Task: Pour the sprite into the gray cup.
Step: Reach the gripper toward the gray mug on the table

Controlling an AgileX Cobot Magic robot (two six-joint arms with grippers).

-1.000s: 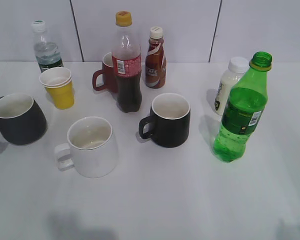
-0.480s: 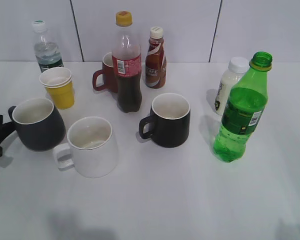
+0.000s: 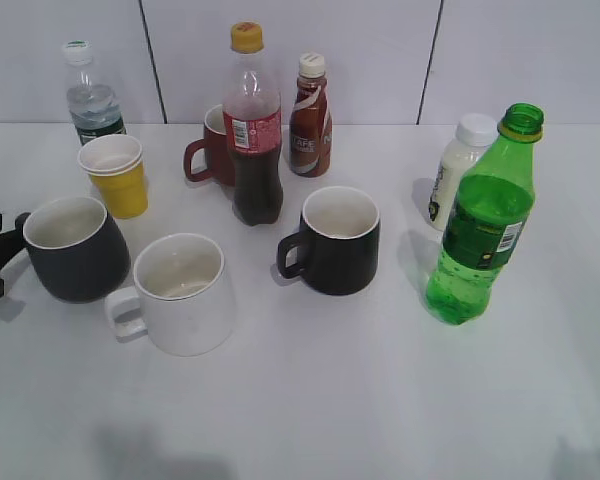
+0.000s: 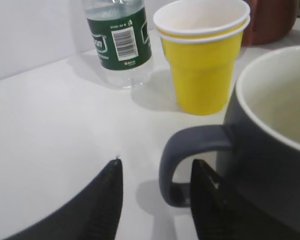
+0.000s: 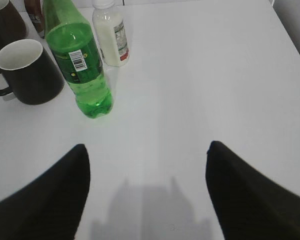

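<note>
While the sprite [image 3: 478,228] stands upright and untouched, my left gripper [image 4: 157,200] straddles the gray cup's [image 3: 75,248] handle, jaws apart. My right gripper [image 5: 147,192] is spread wide.

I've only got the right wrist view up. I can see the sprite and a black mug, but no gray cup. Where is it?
Observer: The gray cup stands upright at the far left of the table, just beyond a white mug.
Operator: Is the left tool on it?
Observer: The left tool is at its handle, with one finger outside the loop and the other rising inside it. A gap shows beside the handle, so it looks open.
Operator: My view cuts off the sprite's top. Is the cap on?
Observer: No, the sprite has an open mouth and no cap.
</note>
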